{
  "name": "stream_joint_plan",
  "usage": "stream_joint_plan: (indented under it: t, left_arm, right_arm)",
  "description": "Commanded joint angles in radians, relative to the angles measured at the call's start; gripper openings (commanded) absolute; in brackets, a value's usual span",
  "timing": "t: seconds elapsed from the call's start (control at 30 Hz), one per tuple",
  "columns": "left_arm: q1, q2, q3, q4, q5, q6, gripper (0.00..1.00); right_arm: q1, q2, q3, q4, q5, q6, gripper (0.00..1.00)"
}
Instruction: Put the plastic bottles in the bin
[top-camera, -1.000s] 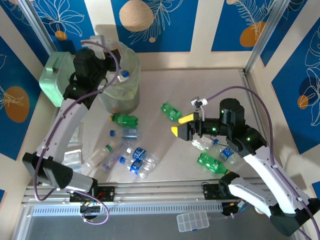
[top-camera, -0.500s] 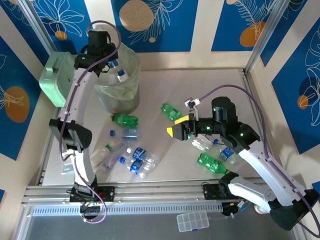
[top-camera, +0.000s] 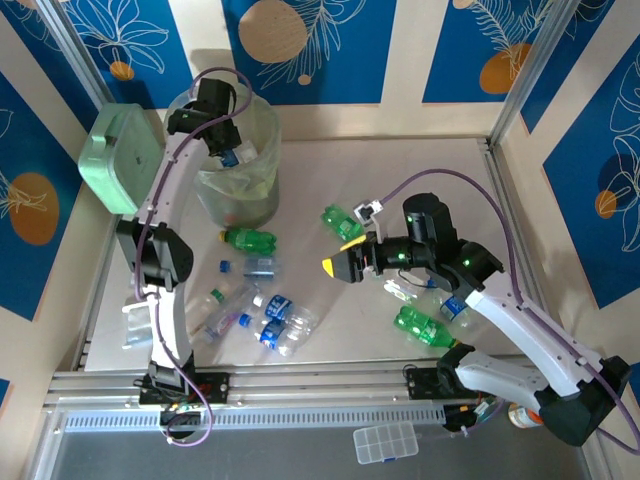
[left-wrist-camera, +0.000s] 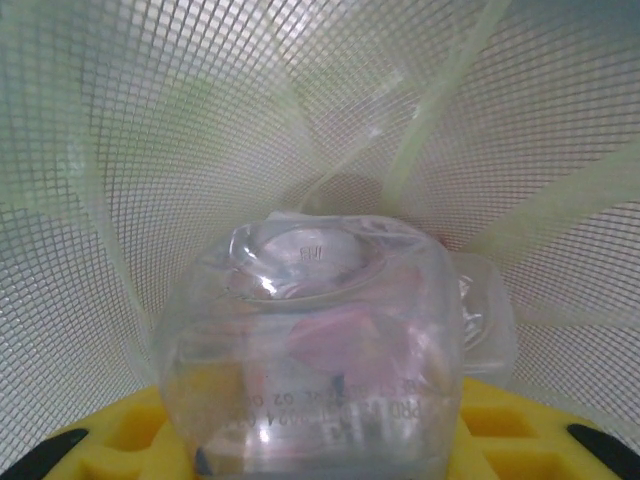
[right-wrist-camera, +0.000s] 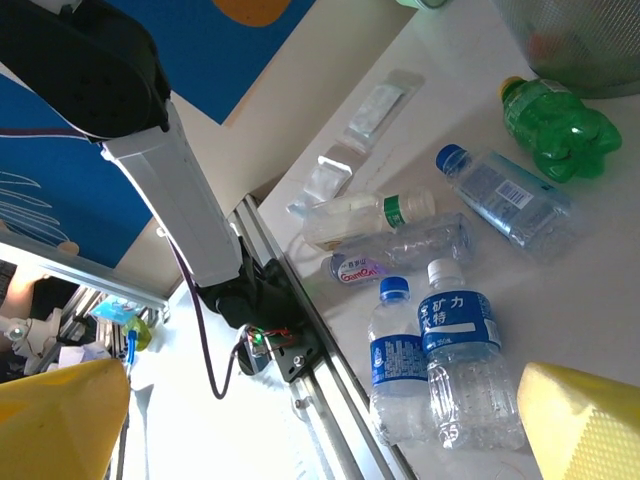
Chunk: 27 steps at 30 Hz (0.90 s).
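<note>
My left gripper (left-wrist-camera: 320, 432) is clamped on a clear plastic bottle (left-wrist-camera: 310, 330), whose base faces the wrist camera. The mesh wall of the bin (left-wrist-camera: 150, 150) curves all round behind it. From above, the bottle hangs within the bin's mouth at the far left of the table. I judge this to be the drop. To do it well, I want the bottle clear of the rim and aimed down the middle. Then I open the jaws wide in one go so it falls free, and lift straight up without dragging the bin. My right gripper (top-camera: 345, 253) stands wide open and empty over mid-table, just beside a green bottle (top-camera: 342, 222). Other loose bottles (top-camera: 278, 322) lie on the near left and near right.
</note>
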Motion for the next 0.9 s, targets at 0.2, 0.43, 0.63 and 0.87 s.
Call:
stream_joint_plan:
  t: [0.2,0.43,0.63,0.87]
  left_arm:
    - [0.029,0.077,0.047,-0.01,0.11,-0.027,0.48]
    - [0.032,0.018,0.056,-0.013,0.13,0.004,0.78]
    - [0.031,-0.089,0.054,-0.013,0.151,-0.013,0.99]
    - [0.017,-0.332,-0.187,0.164,0.283,-0.027,0.99]
  right_arm:
    - [0.012,-0.004,0.01,-0.036,0.037,-0.027,1.0]
    - [0.012,-0.022,0.022,-0.057,0.052,-0.038,1.0]
    - [0.013,-0.04,0.034,-0.069,0.068,-0.044,1.0]
    - [0.015,-0.065,0.053,-0.109,0.103,-0.051,1.0]
